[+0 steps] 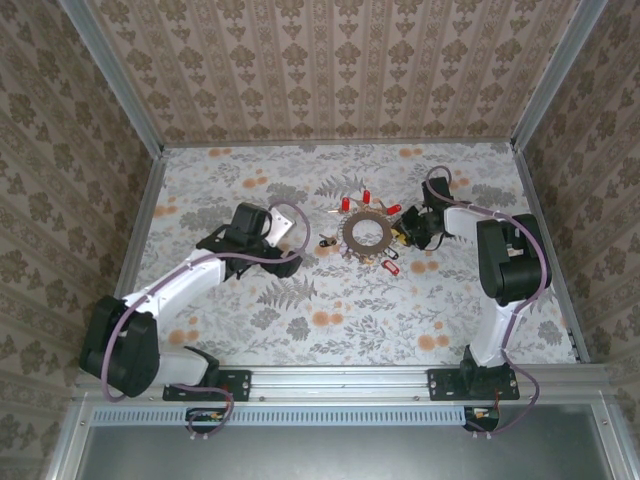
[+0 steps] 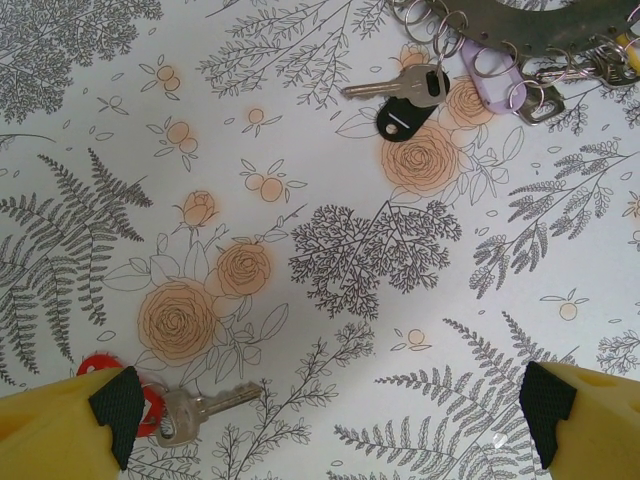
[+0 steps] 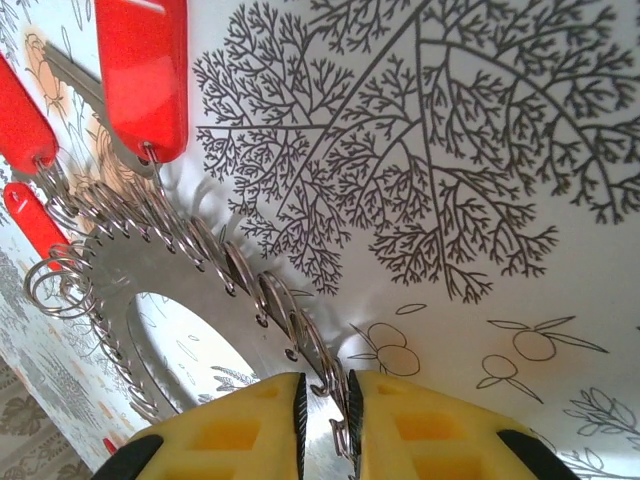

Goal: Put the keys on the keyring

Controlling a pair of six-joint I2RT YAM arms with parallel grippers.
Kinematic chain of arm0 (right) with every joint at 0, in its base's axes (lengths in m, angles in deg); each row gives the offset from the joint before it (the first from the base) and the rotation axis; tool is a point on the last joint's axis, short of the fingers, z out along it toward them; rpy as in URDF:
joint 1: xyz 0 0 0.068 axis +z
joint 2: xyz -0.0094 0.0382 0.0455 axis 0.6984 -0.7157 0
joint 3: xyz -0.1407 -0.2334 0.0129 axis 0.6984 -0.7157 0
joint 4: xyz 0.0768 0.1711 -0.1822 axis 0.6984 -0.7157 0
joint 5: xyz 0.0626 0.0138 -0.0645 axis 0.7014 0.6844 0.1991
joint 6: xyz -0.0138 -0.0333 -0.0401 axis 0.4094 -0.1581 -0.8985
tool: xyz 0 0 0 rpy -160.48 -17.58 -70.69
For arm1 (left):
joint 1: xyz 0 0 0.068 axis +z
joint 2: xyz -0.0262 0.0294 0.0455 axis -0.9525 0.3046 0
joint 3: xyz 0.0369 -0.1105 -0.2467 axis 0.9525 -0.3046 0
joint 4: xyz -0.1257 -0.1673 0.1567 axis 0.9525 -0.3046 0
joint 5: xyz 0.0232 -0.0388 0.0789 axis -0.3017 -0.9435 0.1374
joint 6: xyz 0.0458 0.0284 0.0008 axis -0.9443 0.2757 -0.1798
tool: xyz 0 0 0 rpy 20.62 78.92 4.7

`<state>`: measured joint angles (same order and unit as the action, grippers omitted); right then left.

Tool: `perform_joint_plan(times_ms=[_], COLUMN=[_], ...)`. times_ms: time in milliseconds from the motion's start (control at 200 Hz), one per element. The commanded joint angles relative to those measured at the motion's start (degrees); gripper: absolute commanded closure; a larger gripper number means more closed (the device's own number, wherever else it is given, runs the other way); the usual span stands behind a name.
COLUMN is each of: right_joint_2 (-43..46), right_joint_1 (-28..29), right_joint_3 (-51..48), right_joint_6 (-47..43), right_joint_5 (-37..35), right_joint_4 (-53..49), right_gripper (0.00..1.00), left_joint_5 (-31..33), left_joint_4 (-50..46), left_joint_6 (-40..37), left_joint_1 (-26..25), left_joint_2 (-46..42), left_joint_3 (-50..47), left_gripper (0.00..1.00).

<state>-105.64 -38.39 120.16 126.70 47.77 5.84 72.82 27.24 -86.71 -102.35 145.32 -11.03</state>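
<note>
The right gripper [image 3: 328, 425] pinches a wire loop [image 3: 335, 395] edging the keyring [image 3: 120, 270], with red keys [image 3: 143, 70] crowding beyond. The left gripper [image 2: 325, 415] gapes wide, a silver key [image 2: 200, 408] beside one finger.

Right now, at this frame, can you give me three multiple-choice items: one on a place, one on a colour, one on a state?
1. Where does the keyring lie?
A) mid-table, at the right hand
B) by the left arm's base
C) against the back wall

2. What colour is the biggest tag by its rim in the right wrist view?
A) blue
B) red
C) green

3. How is the left hand?
A) shut on a key
B) shut on the keyring
C) open, gripping nothing

Answers:
1 A: the top view shows it mid-table, and the right wrist view shows its rim at that hand.
2 B: the tag is plainly red.
3 C: its yellow fingertips stand far apart.
</note>
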Motion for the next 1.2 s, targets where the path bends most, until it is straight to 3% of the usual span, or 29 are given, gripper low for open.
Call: perform_joint_plan(times_ms=[0, 110, 330, 440, 585, 680, 745, 915, 970, 1195], right_joint_2=[-1.22, -0.98, 2.03, 4.51, 8.06, 10.18, 11.41, 15.17, 16.29, 18.07], right_joint_1=[0.24, 0.24, 0.33, 0.59, 0.94, 0.9, 1.24, 3.34, 4.13, 7.82], right_joint_3=[0.72, 0.32, -1.37, -2.37, -3.19, -2.59, -1.43, 1.46, 2.92, 13.96], right_joint_6=[1.36, 1.49, 2.29, 2.66, 3.01, 1.82, 0.56, -1.93, -3.61, -19.67], right_joint_5=[0.5, 0.55, 1.14, 1.67, 3.29, 4.73, 6.16, 9.88, 10.74, 12.06], right_joint_4=[0.73, 1.1, 1.35, 1.02, -0.18, -3.11, -6.22, -12.15, -14.33, -31.31], right_gripper=[0.83, 0.91, 0.95, 0.97, 0.97, 1.0, 1.0, 1.0, 1.0, 1.0], left_joint_5=[-0.79, -0.67, -0.79, -5.35, -20.59, -24.26, -24.58, -26.1, -27.3, -29.66], left_joint_4=[-0.68, -0.72, -1.03, 1.7, 16.66, 35.3, 41.93, 31.84, 29.84, 34.4], left_joint_6=[-1.39, -1.51, -0.99, 0.35, 0.91, 2.79, 1.99, -6.95, -8.65, -6.92], left_joint_1=[-0.57, -0.76, -1.2, -0.98, -0.74, -1.6, -2.86, -7.0, -7.84, -9.56], left_joint_2=[0.27, 0.26, -0.05, -1.77, -8.41, -12.86, -13.93, -10.65, -8.93, -5.39], left_joint_3=[1.77, 1.83, 2.03, 1.14, -6.36, -14.67, -17.3, -10.83, -8.72, -4.51], left_gripper=[0.0, 0.0, 0.0, 0.0, 0.0, 0.0, 0.0, 0.0, 0.04, 0.15])
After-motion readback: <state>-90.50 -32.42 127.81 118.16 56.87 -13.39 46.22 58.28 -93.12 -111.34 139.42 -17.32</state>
